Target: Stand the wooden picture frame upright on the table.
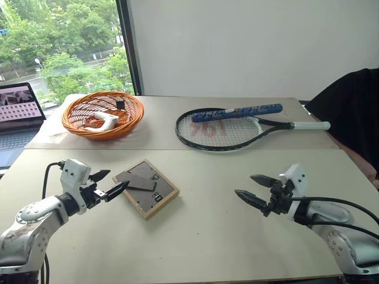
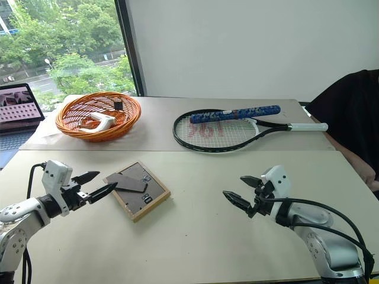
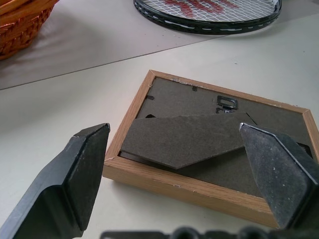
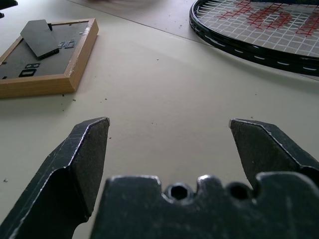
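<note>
The wooden picture frame (image 1: 147, 188) lies face down on the beige table (image 1: 207, 236), left of centre. Its dark grey backboard faces up, with the fold-out stand (image 3: 187, 139) partly raised and black clips showing. My left gripper (image 1: 110, 183) hovers open right at the frame's left edge, fingertips close to the stand's tip, nothing between them. In the left wrist view the frame (image 3: 209, 149) sits just beyond the spread fingers (image 3: 82, 169). My right gripper (image 1: 256, 188) is open over bare table on the right, well apart from the frame (image 4: 47, 55).
An orange wicker basket (image 1: 103, 113) with small items stands at the back left. A tennis racket (image 1: 237, 125) lies at the back centre-right. A laptop (image 1: 18, 115) sits at the far left edge. A person in black (image 1: 352, 112) is at the right edge.
</note>
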